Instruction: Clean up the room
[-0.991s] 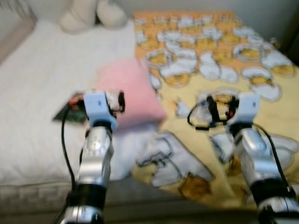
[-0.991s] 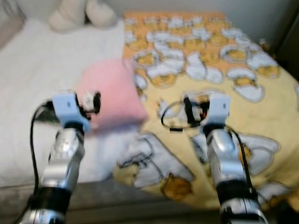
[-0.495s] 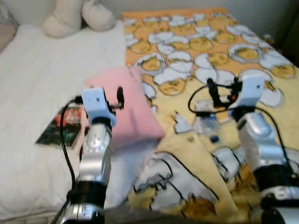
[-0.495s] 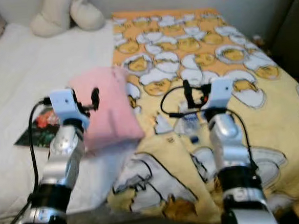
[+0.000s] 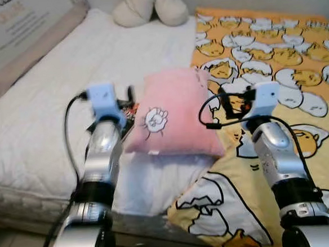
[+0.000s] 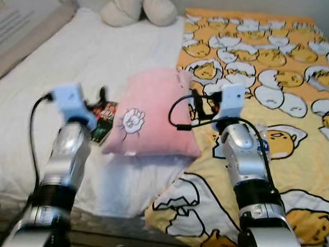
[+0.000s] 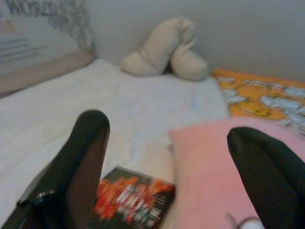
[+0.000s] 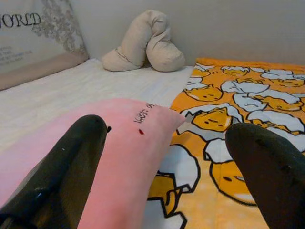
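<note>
Two silver metal arms rose from the bottom of the frame, each with a black band near the lower end. A pale blue block capped each wrist, and black cables looped beside them. The left pincer [image 7: 167, 176] and right pincer [image 8: 164, 174] each had two long, rounded, glossy black fingers [image 8: 57, 167].

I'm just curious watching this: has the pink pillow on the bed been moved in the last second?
No. The pink pillow lies beside the book at the yellow blanket edge, as before; the whole picture shifted, so the camera moved.
</note>
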Tool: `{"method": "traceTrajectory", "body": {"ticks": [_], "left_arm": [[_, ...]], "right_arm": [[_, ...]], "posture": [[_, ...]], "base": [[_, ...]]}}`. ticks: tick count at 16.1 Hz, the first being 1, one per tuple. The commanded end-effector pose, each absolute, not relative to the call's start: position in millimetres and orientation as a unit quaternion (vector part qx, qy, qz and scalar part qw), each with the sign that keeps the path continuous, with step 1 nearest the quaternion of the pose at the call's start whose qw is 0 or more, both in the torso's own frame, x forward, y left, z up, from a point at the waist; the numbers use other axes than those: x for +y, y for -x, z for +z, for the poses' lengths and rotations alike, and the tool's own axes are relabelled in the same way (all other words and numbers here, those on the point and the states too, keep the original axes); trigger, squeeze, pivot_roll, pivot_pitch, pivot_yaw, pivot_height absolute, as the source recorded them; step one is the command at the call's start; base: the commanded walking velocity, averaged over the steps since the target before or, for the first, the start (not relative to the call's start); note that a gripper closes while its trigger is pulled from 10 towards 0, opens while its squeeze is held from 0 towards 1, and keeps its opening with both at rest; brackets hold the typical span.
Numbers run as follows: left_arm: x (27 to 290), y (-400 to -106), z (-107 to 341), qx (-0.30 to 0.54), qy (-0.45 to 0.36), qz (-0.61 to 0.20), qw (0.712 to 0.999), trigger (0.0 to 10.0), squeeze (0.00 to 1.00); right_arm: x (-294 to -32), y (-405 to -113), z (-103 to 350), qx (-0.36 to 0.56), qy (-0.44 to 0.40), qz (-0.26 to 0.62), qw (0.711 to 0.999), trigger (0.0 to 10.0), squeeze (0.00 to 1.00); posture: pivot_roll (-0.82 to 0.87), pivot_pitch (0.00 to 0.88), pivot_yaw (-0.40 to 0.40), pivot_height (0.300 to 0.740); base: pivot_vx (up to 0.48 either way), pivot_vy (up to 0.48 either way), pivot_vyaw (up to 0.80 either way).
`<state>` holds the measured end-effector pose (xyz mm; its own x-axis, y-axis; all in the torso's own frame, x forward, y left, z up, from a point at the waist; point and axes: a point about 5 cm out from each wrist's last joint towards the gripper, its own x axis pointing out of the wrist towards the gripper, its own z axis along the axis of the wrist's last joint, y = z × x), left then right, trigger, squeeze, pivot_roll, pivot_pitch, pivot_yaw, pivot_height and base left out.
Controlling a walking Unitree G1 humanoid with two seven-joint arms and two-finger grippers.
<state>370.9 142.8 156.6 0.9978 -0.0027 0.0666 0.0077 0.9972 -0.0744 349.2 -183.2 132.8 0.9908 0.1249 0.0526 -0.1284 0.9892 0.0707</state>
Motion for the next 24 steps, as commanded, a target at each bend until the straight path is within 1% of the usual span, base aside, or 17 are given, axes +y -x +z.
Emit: {"method": "traceTrajectory", "body": {"ticks": [1, 5, 7, 8, 9, 10, 11, 12, 13, 14, 15, 16, 18, 20, 21, 22, 24], "left_arm": [[152.3, -383.7, 170.4, -0.029, 0.057, 0.0, 0.998, 10.0, 0.0], [165.7, -400.2, 180.5, -0.009, 0.076, -0.004, 0.997, 10.0, 0.0], [172.4, -405.9, 177.8, 0.02, 0.094, 0.003, 0.995, 10.0, 0.0], [173.9, -405.8, 176.1, 0.024, 0.089, 0.009, 0.996, 10.0, 0.0], [175.3, -405.1, 171.9, 0.03, 0.103, 0.014, 0.994, 10.0, 0.0], [175.7, -404.8, 169.4, 0.037, 0.118, 0.017, 0.992, 10.0, 0.0], [176.8, -404.4, 171.8, 0.022, 0.089, 0.014, 0.996, 10.0, 0.0], [177.2, -404.2, 172.5, 0.018, 0.081, 0.014, 0.996, 10.0, 0.0], [171.9, -395.7, 177.4, -0.045, 0.01, -0.025, 0.999, 10.0, 0.0], [165.8, -382.0, 181.8, -0.095, -0.018, -0.05, 0.994, 10.0, 0.0], [163.4, -362.2, 180.3, -0.115, -0.021, -0.057, 0.991, 10.0, 0.0], [159.4, -339.6, 173.0, -0.11, -0.027, -0.062, 0.992, 10.0, 0.0], [152.8, -320.6, 157.0, -0.082, -0.031, -0.066, 0.994, 10.0, 0.0], [141.7, -290.2, 128.3, -0.042, -0.021, -0.08, 0.996, 10.0, 0.0], [139.1, -283.9, 123.8, -0.031, -0.015, -0.078, 0.996, 10.0, 0.0], [134.4, -281.3, 122.5, -0.026, -0.011, -0.082, 0.996, 10.0, 0.0], [130.5, -281.5, 130.5, -0.03, -0.009, -0.085, 0.996, 10.0, 0.0]], "right_arm": [[-184.3, -357.5, 140.3, -0.022, -0.073, 0.052, 0.996, 10.0, 0.0], [-187.1, -371.6, 148.4, -0.01, -0.14, 0.045, 0.989, 10.0, 0.0], [-192.0, -382.8, 149.9, 0.013, -0.172, 0.046, 0.984, 10.0, 0.0], [-193.0, -383.6, 148.8, 0.019, -0.177, 0.046, 0.983, 10.0, 0.0], [-193.2, -384.6, 149.2, 0.021, -0.175, 0.054, 0.983, 10.0, 0.0], [-191.9, -386.7, 151.6, 0.023, -0.157, 0.058, 0.986, 10.0, 0.0], [-193.0, -386.2, 160.1, 0.002, -0.117, 0.059, 0.991, 10.0, 0.0], [-193.2, -385.7, 161.8, -0.003, -0.11, 0.059, 0.992, 10.0, 0.0], [-191.0, -366.8, 170.2, -0.063, -0.019, 0.06, 0.996, 10.0, 0.0], [-189.8, -346.2, 173.6, -0.099, 0.016, 0.053, 0.994, 10.0, 0.0], [-192.2, -324.0, 168.4, -0.108, 0.029, 0.038, 0.993, 10.0, 0.0], [-192.8, -300.2, 161.6, -0.11, 0.044, 0.03, 0.992, 10.0, 0.0], [-192.6, -279.7, 150.7, -0.105, 0.05, 0.026, 0.993, 10.0, 0.0], [-193.6, -253.8, 134.3, -0.089, 0.044, 0.018, 0.995, 10.0, 0.0], [-192.9, -251.1, 132.5, -0.085, 0.034, 0.014, 0.996, 10.0, 0.0], [-193.5, -249.4, 126.1, -0.068, 0.007, 0.003, 0.998, 10.0, 0.0], [-188.4, -246.4, 121.6, -0.057, -0.01, 0.008, 0.998, 10.0, 0.0]], "posture": [[-0.11, 0.0, -0.021, 0.74], [-0.12, 0.0, -0.018, 0.74], [-0.13, 0.009, -0.018, 0.74], [-0.13, 0.018, -0.018, 0.74], [-0.13, 0.042, -0.02, 0.74], [-0.13, 0.047, -0.017, 0.74], [-0.14, 0.042, -0.012, 0.74], [-0.14, 0.042, -0.012, 0.74], [-0.14, 0.02, -0.008, 0.74], [-0.14, 0.004, -0.007, 0.74], [-0.12, 0.0, -0.01, 0.74], [-0.11, 0.0, -0.012, 0.74], [-0.1, 0.0, -0.02, 0.74], [-0.1, 0.0, -0.026, 0.74], [-0.1, 0.0, -0.029, 0.74], [-0.1, 0.0, -0.033, 0.74], [-0.1, 0.0, -0.031, 0.74]], "base": [[0.0, 0.0, 0.0], [0.0, 0.0, 0.0], [0.0, 0.0, 0.0], [0.0, 0.0, 0.0], [0.0, 0.0, 0.0], [0.0, 0.0, 0.0], [0.0, 0.0, 0.0], [0.0, 0.0, 0.0], [0.0, 0.0, 0.0], [0.0, 0.0, 0.0], [0.0, 0.0, 0.0], [0.0, 0.0, 0.0], [0.0, 0.0, 0.0], [0.0, 0.0, 0.0], [0.0, 0.0, 0.0], [0.0, 0.0, 0.0], [0.0, 0.0, 0.0]]}}
